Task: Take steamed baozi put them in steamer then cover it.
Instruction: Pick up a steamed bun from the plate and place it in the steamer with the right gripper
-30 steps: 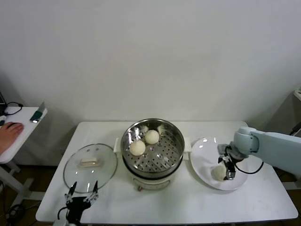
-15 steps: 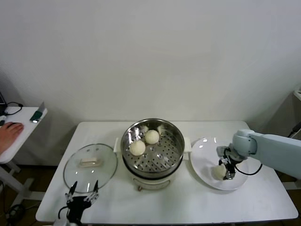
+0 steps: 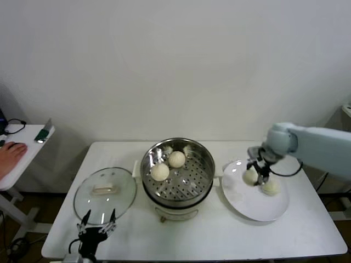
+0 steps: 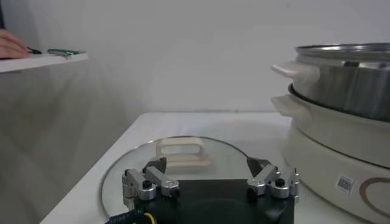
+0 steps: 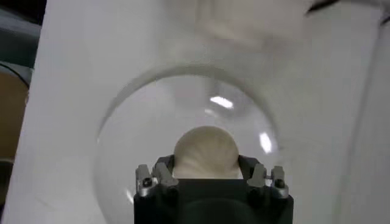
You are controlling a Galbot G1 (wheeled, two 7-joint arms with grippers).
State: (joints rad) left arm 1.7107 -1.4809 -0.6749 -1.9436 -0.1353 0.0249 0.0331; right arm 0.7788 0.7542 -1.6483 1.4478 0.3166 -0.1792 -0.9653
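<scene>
Your right gripper [image 3: 252, 176], clamped on a creamy-white dough bun [image 5: 204, 152], has lifted it off the flat white plate [image 3: 247, 205] toward the shiny steel steamer basket [image 3: 203, 164]; left gripper [image 3: 95, 228] idles open near the glass lid [image 3: 120, 189].

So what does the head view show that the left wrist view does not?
Only the head view shows the two creamy-white buns in the shiny steel steamer basket, the flat white plate, and the right hand gripping a bun above it. Only the left wrist view shows the pot's sticker label. Both show the open left hand and the clear glass lid.
</scene>
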